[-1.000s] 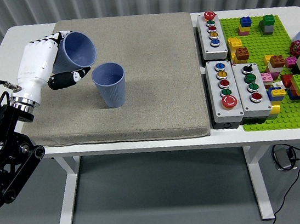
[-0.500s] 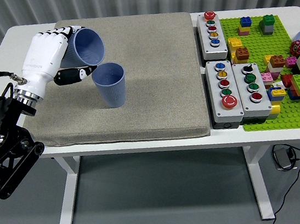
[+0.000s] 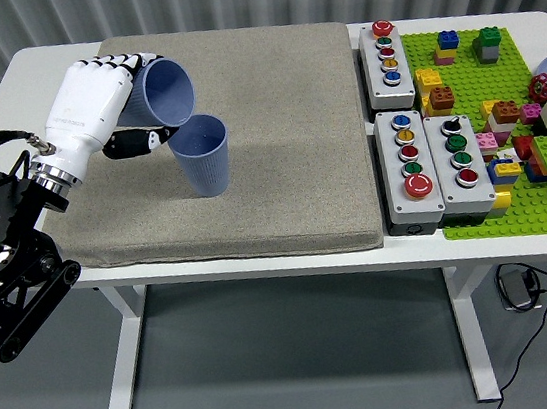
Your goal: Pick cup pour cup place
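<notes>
Ribbed blue cup [image 3: 162, 90] | tilted, clasped by white left hand [image 3: 88, 101] | above upright ribbed cup [image 3: 201, 154] | woven mat [image 3: 284, 132]

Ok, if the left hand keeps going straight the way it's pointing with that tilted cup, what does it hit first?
Probably the standing cup: the left hand points right, its held cup tipped just above that rim. Depth is uncertain from one view.

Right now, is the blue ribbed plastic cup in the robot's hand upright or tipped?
Tipped: held blue ribbed cup lies sideways, mouth facing the standing blue cup.
</notes>
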Robot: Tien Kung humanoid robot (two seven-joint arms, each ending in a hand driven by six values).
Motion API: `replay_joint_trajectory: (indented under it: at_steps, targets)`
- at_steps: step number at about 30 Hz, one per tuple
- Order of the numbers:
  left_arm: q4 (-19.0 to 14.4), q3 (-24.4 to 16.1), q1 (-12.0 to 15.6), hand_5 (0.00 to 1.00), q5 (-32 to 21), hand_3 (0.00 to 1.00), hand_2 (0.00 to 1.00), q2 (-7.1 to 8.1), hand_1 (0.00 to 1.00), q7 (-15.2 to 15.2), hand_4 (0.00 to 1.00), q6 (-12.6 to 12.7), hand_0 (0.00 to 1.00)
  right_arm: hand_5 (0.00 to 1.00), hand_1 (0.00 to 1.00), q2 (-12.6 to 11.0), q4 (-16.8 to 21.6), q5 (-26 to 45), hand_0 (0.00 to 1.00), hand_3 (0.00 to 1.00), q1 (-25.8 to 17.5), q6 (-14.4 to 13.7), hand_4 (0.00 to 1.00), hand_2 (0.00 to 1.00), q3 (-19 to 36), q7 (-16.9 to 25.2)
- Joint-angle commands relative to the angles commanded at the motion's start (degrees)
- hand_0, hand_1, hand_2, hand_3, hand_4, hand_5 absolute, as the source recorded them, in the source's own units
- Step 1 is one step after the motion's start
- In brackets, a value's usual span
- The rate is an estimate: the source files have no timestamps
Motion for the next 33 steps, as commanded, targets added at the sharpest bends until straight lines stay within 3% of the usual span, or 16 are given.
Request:
replay_joint_trajectory:
  at_steps: [9, 16, 33]
  targets:
    - [0.6, 1.5, -0.8, 0.170, 1.2, 0.577, 0.563, 0.67, 0.523, 0.9, 0.732, -0.4, 0.475, 0.046, 0.600, 0.0, 0.0, 0.1, 0.674, 0.579, -0.3, 0.0, 0.002, 0.564, -0.1, 0.0]
    - [0.6, 2.7, -1.6, 0.173, 2.5, 0.578, 0.563, 1.11, 0.521, 4.4, 0.732, -1.1, 0.481, 0.046, 0.600, 0.0, 0.0, 0.1, 0.674, 0.579, -0.2, 0.0, 0.002, 0.564, -0.1, -0.1]
    - [0.9, 5.0, -3.1, 0.173, 2.5, 0.579, 0.567, 2.46, 0.528, 4.4, 0.730, -1.7, 0.487, 0.047, 0.599, -0.1, 0.0, 0.3, 0.673, 0.578, 0.0, 0.0, 0.002, 0.564, 0.0, 0.0]
